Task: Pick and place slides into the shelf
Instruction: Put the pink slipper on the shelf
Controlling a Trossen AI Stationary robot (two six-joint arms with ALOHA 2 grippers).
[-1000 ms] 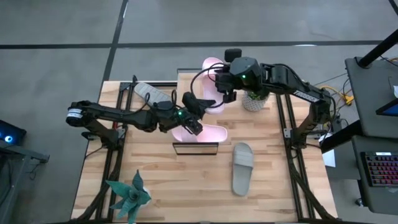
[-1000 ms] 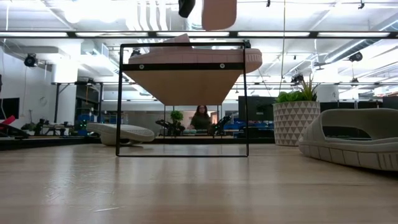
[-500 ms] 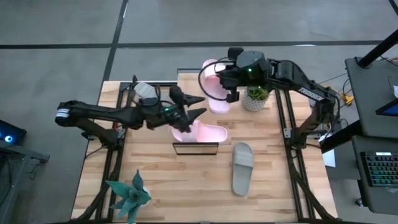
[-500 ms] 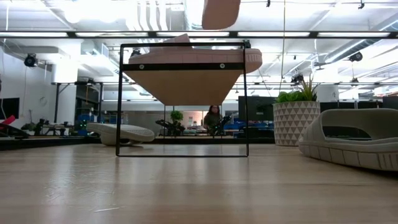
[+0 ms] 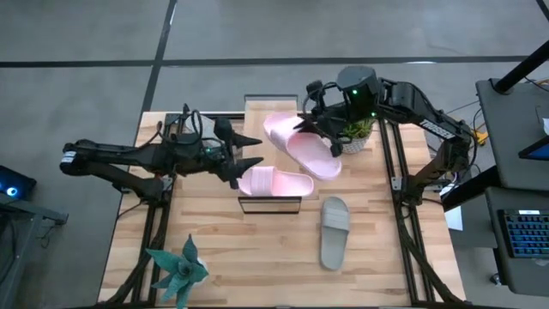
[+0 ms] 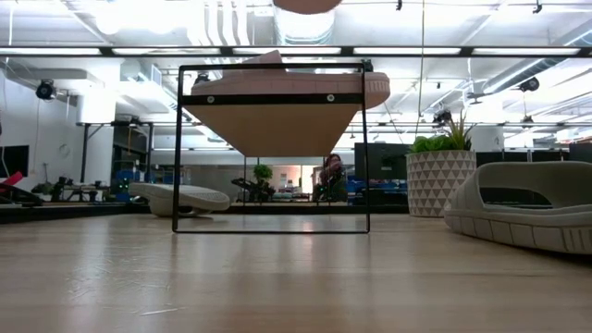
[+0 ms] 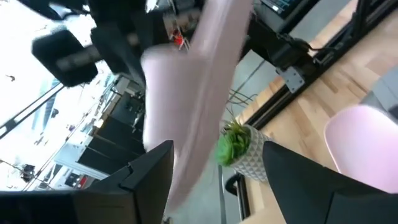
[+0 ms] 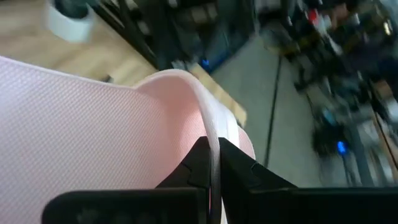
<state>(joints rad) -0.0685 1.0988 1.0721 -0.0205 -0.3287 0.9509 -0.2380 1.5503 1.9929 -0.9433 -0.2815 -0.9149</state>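
High view: the right gripper (image 5: 319, 130), clamped on a pale pink slide (image 5: 302, 146) by its strap, holds it above the shelf (image 5: 269, 203); light and rubbery, it may flex. Beside the shelf, the left gripper (image 5: 250, 150) gapes empty.

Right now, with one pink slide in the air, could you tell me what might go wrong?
The right gripper pinches only the strap edge of the lifted pink slide, so it may swing or slip out. It hangs close to the open left gripper and to the pink slide on the shelf, which it could knock off.
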